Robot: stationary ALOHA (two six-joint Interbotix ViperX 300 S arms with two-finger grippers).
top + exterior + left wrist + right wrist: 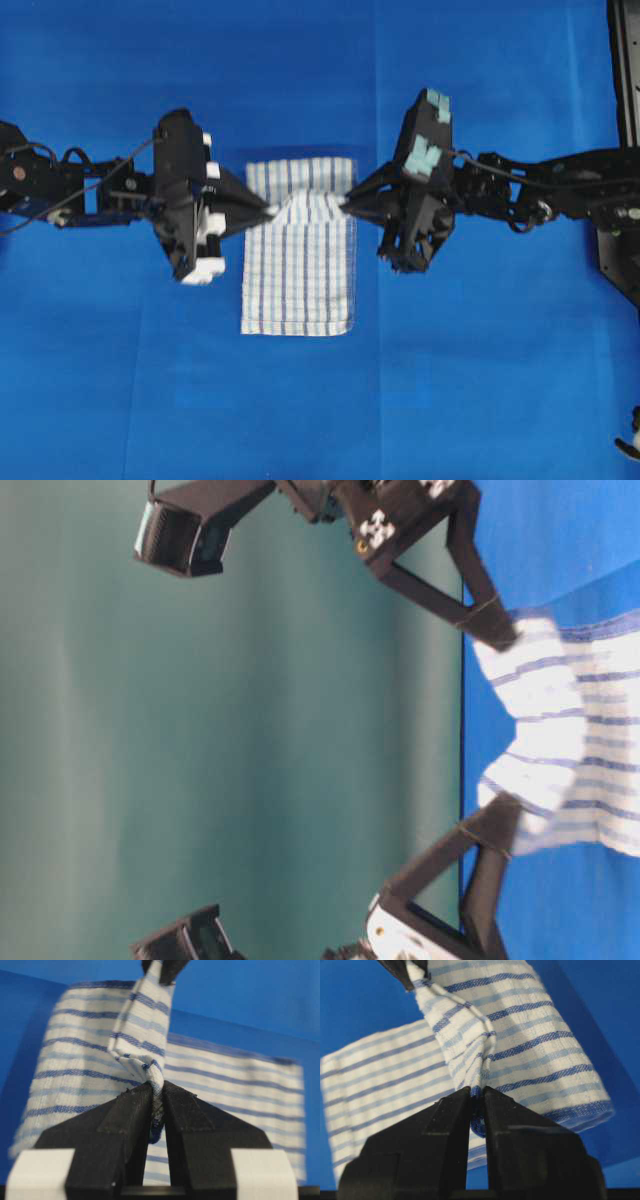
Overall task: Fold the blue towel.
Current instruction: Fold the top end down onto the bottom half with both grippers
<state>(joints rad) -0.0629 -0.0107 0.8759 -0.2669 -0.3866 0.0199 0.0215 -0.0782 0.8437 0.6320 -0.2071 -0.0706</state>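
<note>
Overhead camera is looking straight down on the blue-striped white towel (300, 250), taking in both arms and the blue table covering (480, 380) around it from some distance. Table-level camera is sitting low beside the towel and is delivering its picture turned sideways. Each wrist camera is looking along its own fingers, very close to the towel, and is facing the other across it. All four views are sharing the towel's raised edge.
</note>
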